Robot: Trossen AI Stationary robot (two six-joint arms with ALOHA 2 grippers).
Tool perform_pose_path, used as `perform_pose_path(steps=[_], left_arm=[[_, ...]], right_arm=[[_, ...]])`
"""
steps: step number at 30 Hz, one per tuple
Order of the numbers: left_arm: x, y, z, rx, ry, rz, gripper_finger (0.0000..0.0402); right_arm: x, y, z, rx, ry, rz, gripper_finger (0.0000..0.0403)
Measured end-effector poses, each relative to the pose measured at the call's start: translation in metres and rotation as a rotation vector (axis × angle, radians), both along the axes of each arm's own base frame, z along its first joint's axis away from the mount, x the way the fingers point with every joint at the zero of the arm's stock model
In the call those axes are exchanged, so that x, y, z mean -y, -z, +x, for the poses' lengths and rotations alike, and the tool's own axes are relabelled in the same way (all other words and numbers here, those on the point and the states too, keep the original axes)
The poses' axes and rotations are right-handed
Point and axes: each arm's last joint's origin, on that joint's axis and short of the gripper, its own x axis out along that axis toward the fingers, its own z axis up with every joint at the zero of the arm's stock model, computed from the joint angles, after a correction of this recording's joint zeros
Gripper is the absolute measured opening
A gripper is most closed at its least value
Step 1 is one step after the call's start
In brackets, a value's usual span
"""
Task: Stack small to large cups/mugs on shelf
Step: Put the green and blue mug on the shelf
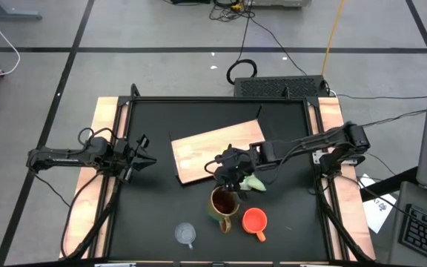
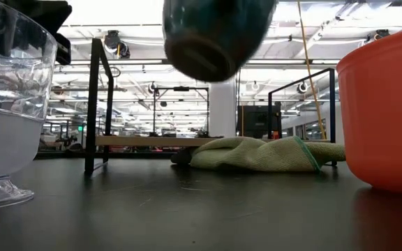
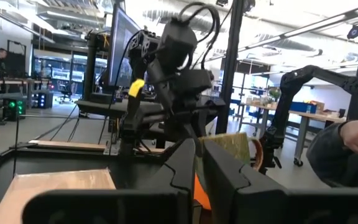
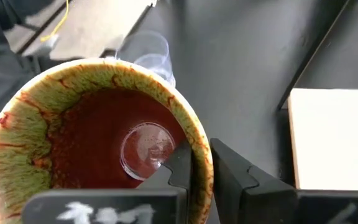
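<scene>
Cups and mugs, three, listed left to right on the black tabletop (image 1: 154, 222).

Left pincer (image 1: 145, 156): at the left side of the tabletop, well apart from all vessels, holding nothing; fingers (image 3: 185, 165) pressed nearly together in its wrist view.

Clear glass cup (image 1: 185, 233): upright near the front edge, apart from the mugs.

Shelf (image 1: 217, 150): light-wood board, lying at an angle mid-tabletop, bare of cups.

Olive-brown mug (image 1: 224, 202): dark reddish inside, raised off the tabletop just in front of the shelf; the low view shows its underside (image 2: 211, 38) in the air, tilted.

Right pincer (image 1: 227, 176): pinching the olive-brown mug's rim (image 4: 199, 163), one finger inside the wall, one outside.

Pale green cloth (image 1: 253, 182): crumpled, beside the shelf's front right corner, just behind the mugs.

Orange mug (image 1: 254, 220): upright, just right of the olive-brown mug, handle toward the front edge.
</scene>
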Motion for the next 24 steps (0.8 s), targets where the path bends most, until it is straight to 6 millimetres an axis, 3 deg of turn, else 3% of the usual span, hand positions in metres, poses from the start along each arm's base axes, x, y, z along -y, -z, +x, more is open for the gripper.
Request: perform_pose_path(steps=[6, 24], left_arm=[[0.0000, -0.0003, -0.0001, 0.001, 0.002, -0.009, 0.0031], [-0.0014, 0.0001, 0.0003, -0.007, -0.040, -0.037, 0.0031]], right_arm=[[-0.0011, 0.0082, 0.0025, -0.017, -0.027, -0.031, 0.0026], [-0.0062, 0.0080, 0.0005, -0.016, -0.053, -0.042, 0.0026]])
